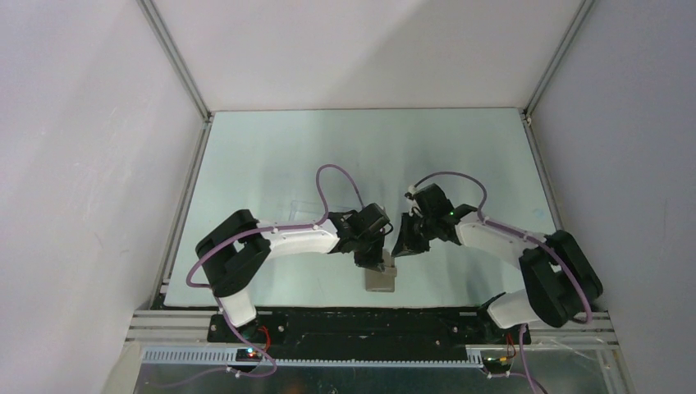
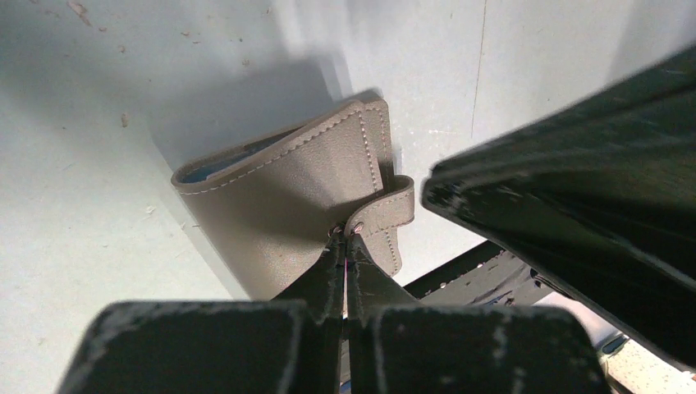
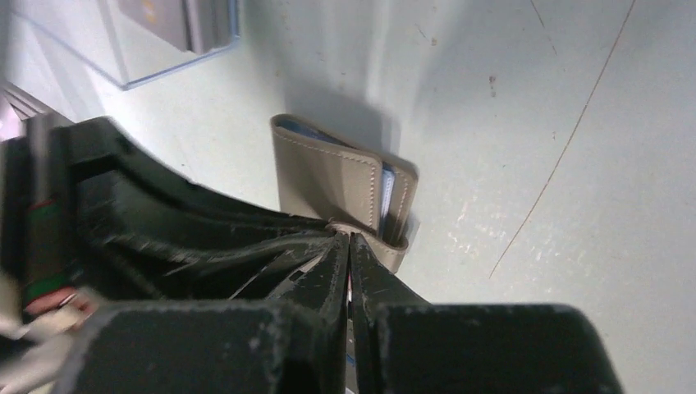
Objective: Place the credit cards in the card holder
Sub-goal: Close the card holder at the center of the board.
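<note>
The card holder [image 1: 380,280], a grey-brown folded wallet, lies near the table's front edge between the arms. In the left wrist view the card holder [image 2: 279,197] has its tab [image 2: 390,215] curled over the snap. My left gripper [image 2: 346,240] is shut, its tips pressed at the snap under the tab. My right gripper [image 3: 350,238] is also shut, its tips against the tab from the other side. Pale thin edges [image 3: 387,193] show in the holder's open side. Several credit cards, one with yellowish print, lie in a clear box.
The clear plastic box [image 3: 123,57] stands on the table beyond the holder, faint in the top view [image 1: 305,209]. The two grippers are close together, each filling part of the other's wrist view. The black rail of the arm bases [image 1: 369,324] runs just in front of the holder.
</note>
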### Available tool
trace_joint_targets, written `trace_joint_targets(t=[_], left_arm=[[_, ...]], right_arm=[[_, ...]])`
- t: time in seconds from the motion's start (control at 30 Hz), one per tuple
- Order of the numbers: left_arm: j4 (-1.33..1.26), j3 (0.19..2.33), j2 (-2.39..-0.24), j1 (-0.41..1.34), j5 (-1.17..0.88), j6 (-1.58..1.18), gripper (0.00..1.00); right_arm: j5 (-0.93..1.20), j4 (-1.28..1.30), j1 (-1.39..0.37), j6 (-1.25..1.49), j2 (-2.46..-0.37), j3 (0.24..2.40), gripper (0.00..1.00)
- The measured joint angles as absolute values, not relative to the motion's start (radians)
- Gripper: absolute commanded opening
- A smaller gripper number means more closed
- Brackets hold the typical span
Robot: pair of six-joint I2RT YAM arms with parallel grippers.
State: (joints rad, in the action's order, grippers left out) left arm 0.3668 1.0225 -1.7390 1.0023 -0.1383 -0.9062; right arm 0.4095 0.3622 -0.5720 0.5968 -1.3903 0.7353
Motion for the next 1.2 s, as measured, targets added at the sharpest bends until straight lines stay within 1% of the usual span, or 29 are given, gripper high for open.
trace_joint_targets(t=[0.17,0.33,0.6,0.9,1.0,1.2], left_arm=[[0.366,1.023,-1.739,1.003,-0.138,-0.906,0.00],[0.367,1.023,-1.738,1.003,-0.138,-0.906,0.00],[0.377,1.023,-1.735,1.003,-0.136,-0.903,0.00],[0.377,1.023,-1.734,1.004,-0.136,-0.897,0.00],[0.377,1.023,-1.734,1.005,-0.135,-0.897,0.00],[0.385,1.023,-1.728,1.006,-0.133,-0.897,0.00]], right_arm=[[0.432,0.355,-0.575,0.591,-1.504,0.743,0.00],[0.439,0.342,-0.597,0.590,-1.562,0.743,0.01],[0.439,0.332,-0.607,0.590,-1.563,0.748,0.04],[0.434,0.324,-0.607,0.590,-1.509,0.786,0.03],[0.435,0.317,-0.608,0.590,-1.525,0.792,0.03],[0.447,0.319,-0.620,0.591,-1.619,0.804,0.02]])
